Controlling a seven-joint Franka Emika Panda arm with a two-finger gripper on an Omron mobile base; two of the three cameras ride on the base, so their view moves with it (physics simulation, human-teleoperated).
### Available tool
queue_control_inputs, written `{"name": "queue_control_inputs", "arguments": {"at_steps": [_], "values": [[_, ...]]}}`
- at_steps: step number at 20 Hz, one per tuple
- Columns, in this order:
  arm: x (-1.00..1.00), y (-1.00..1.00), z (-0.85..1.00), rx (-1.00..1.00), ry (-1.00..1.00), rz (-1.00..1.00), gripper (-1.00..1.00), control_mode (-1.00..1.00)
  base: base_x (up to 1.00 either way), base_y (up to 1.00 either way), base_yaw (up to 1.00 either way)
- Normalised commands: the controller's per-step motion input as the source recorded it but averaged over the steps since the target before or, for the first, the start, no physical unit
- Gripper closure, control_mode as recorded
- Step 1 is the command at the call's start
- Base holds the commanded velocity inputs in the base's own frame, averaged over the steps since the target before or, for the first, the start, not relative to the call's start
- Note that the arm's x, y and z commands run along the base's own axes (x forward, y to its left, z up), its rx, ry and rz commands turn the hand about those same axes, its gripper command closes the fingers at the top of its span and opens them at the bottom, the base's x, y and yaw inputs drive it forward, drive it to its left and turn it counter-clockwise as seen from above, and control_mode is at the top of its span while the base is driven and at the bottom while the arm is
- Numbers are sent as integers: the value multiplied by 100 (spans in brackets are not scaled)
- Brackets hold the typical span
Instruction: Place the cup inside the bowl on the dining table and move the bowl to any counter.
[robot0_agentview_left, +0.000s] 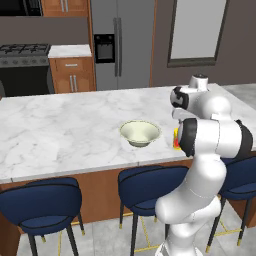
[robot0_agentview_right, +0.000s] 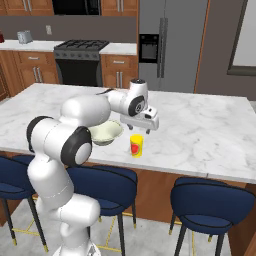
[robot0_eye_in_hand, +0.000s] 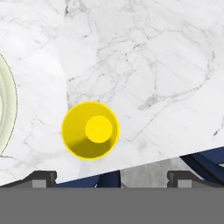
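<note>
Nothing of the task done yet, judging by how things lie. Starting with the largest: desk (robot0_agentview_right: 210, 130), the marble island with navy stools (robot0_agentview_left: 42, 202) along its near side, carrying both task things close to its near edge. Wall counter (robot0_agentview_left: 70, 50) by the stove at the far side of the kitchen, well apart from the island and bare of any bowl, so the carry over there lies wholly ahead. Next down in size: bowl (robot0_agentview_left: 140, 132), pale cream-green, upright on the desk and seemingly with nothing in it, its rim showing as a pale arc at the left edge of the hand view (robot0_eye_in_hand: 8, 100). Then fingers (robot0_agentview_right: 143, 131), hanging above the cup and spread as wide as they go, gripping nothing; in the hand view their tips (robot0_eye_in_hand: 41, 177) low at the frame's bottom, one to either side and well apart. Smallest: cup (robot0_agentview_right: 136, 145), yellow with a red patch, standing upright on the desk just beside the bowl, toward the arm's right, not touching it; seen from straight above in the hand view (robot0_eye_in_hand: 90, 130), mouth open upward, somewhat left of the midpoint between the tips. Left to do, by this reading: descend, close on the cup, lift, set down inside the bowl, then take the bowl and carry it to a counter
</note>
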Motion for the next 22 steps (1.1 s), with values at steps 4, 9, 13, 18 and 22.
{"name": "queue_control_inputs", "arguments": {"at_steps": [4, 9, 13, 18, 22], "values": [[0, 0, -8, 0, 0, 0, -100, -100, 0, 0, 0], [2, 0, -1, 0, 0, 0, -100, -100, 0, 0, 0], [18, 0, 0, 0, 0, 0, -100, -100, 0, 0, 0], [17, 0, 0, 0, 0, 0, -100, -100, 0, 0, 0], [3, 0, 0, 0, 0, 0, -100, -100, 0, 0, 0]]}}
